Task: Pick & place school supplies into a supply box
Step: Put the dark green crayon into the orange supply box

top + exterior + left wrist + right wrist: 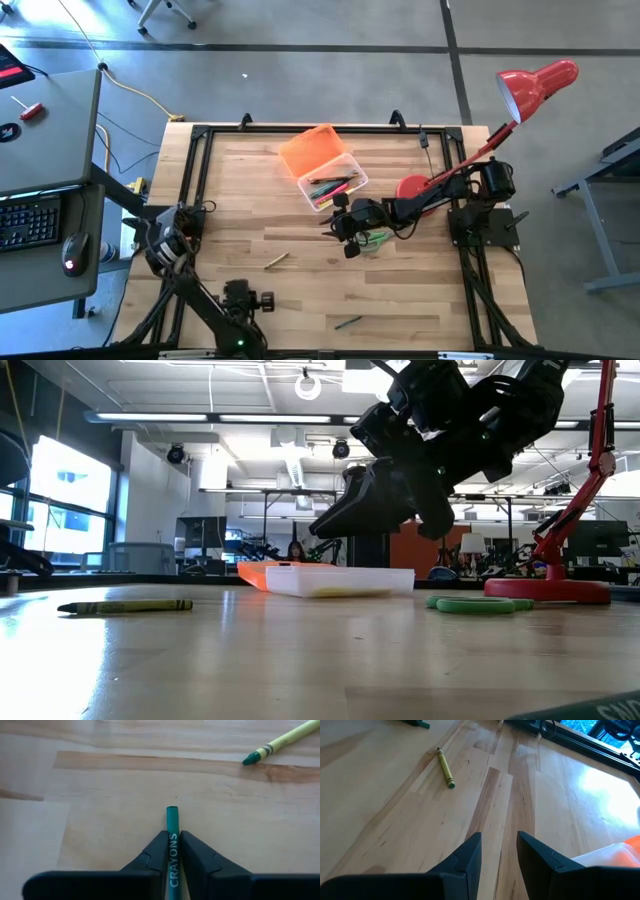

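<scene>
**Operator:** What does each claw have right now?

**Spotter:** Your left gripper point(172, 836) is clamped on a teal crayon point(172, 820). The fingers pinch it partway along, so the tip sticks straight out ahead of them. I judge that grip is good for aiming it into a narrow case. It sits low at the near side of the table, well apart from the supply box point(360, 180). Your right gripper point(499, 845) has its fingers apart with nothing between them. It hangs above the wood just beside the box.

**Operator:** And the box itself?

**Spotter:** It rests toward the far middle of the table. Its orange lid point(312, 150) is thrown open to the side, so the clear tray is reachable from above. Several supplies already lie inside.

**Operator:** What is left out?

**Spotter:** A yellow-green crayon point(276, 260) lies loose on the wood between your two arms. Another green crayon point(347, 322) lies near the front edge. The green-handled scissors point(376, 240) lie flat, partly under your right arm. I judge you next need a long carry with the left arm across to the tray.
</scene>
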Tool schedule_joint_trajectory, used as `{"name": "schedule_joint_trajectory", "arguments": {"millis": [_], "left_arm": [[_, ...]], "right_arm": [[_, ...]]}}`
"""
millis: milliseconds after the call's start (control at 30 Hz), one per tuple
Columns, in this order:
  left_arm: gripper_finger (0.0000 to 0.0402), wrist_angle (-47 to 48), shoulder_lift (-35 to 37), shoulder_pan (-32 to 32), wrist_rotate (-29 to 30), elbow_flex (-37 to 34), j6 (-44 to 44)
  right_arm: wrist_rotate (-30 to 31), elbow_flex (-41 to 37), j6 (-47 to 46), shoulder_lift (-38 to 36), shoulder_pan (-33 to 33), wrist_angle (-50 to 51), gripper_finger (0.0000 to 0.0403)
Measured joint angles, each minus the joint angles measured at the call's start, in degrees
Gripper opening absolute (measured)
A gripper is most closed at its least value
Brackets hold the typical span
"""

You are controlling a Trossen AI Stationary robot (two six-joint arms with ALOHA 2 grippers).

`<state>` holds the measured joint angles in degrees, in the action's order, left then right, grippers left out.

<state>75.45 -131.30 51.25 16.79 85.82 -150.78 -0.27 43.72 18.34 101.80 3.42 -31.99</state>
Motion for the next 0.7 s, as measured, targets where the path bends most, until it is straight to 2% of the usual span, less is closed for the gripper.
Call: {"name": "schedule_joint_trajectory", "arguments": {"millis": [267, 433, 700], "left_arm": [[0.0067, 2.72, -0.68, 0.16, 0.48, -0.38, 0.16], [0.0073, 5.40, -1.98, -0.01, 3.10, -1.43, 0.91], [0.0090, 6.63, -3.20, -0.50, 7.97, -6.84, 1.84]], "right_arm": [[0.00, 0.00, 0.92, 0.00, 0.00, 0.00, 0.0103], [0.00, 0.00, 1.12, 0.00, 0.00, 0.00, 0.0103], [-0.06, 0.00, 1.03, 0.00, 0.00, -0.01, 0.0103]]}}
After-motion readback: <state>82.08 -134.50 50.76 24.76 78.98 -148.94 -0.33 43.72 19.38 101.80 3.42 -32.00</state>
